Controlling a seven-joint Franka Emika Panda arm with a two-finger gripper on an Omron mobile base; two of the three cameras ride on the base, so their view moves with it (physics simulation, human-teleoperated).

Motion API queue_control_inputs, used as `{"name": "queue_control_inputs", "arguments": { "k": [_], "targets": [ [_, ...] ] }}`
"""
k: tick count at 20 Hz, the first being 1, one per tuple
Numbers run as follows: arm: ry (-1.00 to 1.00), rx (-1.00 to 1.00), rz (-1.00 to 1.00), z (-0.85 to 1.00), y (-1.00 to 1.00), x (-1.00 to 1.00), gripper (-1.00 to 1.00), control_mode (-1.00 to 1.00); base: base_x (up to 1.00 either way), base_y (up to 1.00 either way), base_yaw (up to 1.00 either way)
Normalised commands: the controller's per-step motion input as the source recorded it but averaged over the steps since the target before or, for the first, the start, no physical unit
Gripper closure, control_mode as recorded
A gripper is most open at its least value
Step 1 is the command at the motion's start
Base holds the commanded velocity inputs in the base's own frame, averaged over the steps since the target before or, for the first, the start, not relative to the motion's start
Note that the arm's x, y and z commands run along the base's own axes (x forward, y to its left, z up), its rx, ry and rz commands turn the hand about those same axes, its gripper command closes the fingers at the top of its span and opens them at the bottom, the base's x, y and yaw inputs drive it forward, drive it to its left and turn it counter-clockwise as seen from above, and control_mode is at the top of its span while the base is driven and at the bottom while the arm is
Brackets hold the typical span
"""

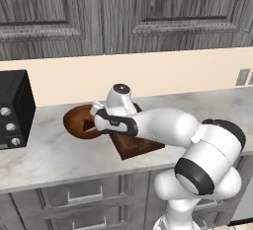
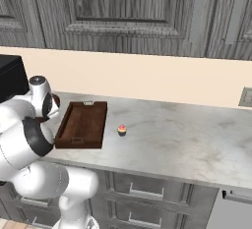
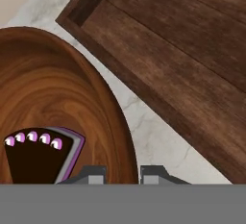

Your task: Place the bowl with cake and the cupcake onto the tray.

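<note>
The fingers (image 3: 123,172) were clamped on the bowl with cake (image 3: 57,98) at its rim; the tray (image 3: 192,59) lay just beside it on the counter (image 2: 187,139).

Light is even and soft throughout, rendered without strong direction. The desk (image 2: 187,129) reads bright and pale, its marble veining faint. The cabinets (image 1: 123,12) above look grey and slightly coarse, with low resolution softening the grain. The tray (image 2: 82,124) casts almost no shadow. The arm (image 1: 168,130) shows gentle shading and a mild sheen. In the hand view, the bowl (image 3: 57,88) is sharp, with smooth gloss.
</note>
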Motion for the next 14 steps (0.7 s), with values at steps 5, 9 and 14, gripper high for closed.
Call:
{"name": "queue_control_inputs", "arguments": {
  "k": [5, 9, 14],
  "targets": [
    [0.0, 0.0, -0.12, 0.3, -0.19, 0.0, 1.0, -1.0, 0.0, 0.0, 0.0],
    [0.0, 0.0, -0.11, 0.15, -0.25, 0.0, 1.0, -1.0, 0.0, 0.0, 0.0],
    [0.0, 0.0, -0.14, 0.24, -0.38, 0.0, 1.0, -1.0, 0.0, 0.0, 0.0]
  ]
}}
